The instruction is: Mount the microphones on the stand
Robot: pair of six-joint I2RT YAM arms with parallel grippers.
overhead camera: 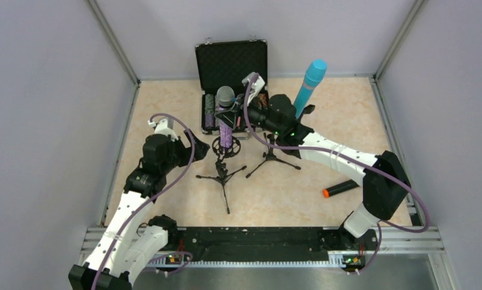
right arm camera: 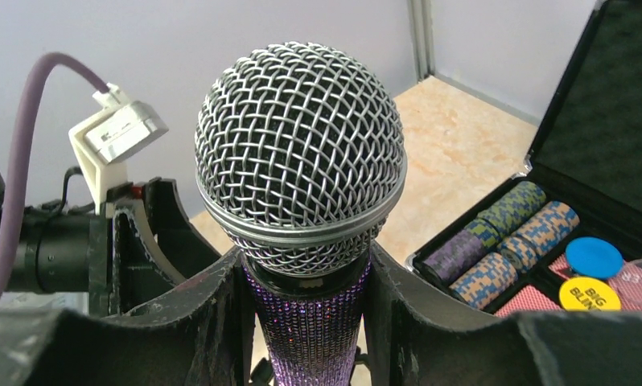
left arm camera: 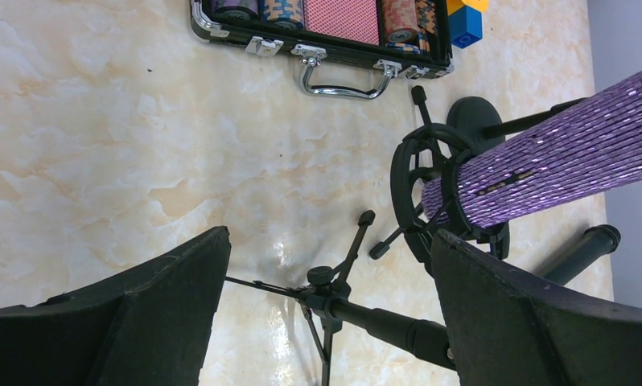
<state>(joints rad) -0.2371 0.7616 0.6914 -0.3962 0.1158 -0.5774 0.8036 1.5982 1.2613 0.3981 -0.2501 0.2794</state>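
The glittery purple microphone (overhead camera: 226, 130) with a grey mesh head stands upright, its lower end in the black ring mount (left arm camera: 414, 189) of a tripod stand (overhead camera: 224, 172). My right gripper (overhead camera: 234, 116) is shut on its purple body just below the head (right arm camera: 302, 153). My left gripper (left arm camera: 330, 237) is open beside the ring mount (overhead camera: 200, 148) and holds nothing. The stand's pole (left arm camera: 398, 326) is beyond its fingertips. The all-cyan microphone (overhead camera: 310, 84) stands tilted behind the right arm, its lower end hidden. The black microphone with an orange end (overhead camera: 341, 188) lies on the table at the right.
A second small tripod stand (overhead camera: 272, 158) stands right of the first. An open black case (overhead camera: 231, 60) with poker chips (right arm camera: 503, 241) sits at the back; its handle (left arm camera: 338, 76) faces the stands. Grey walls enclose the table.
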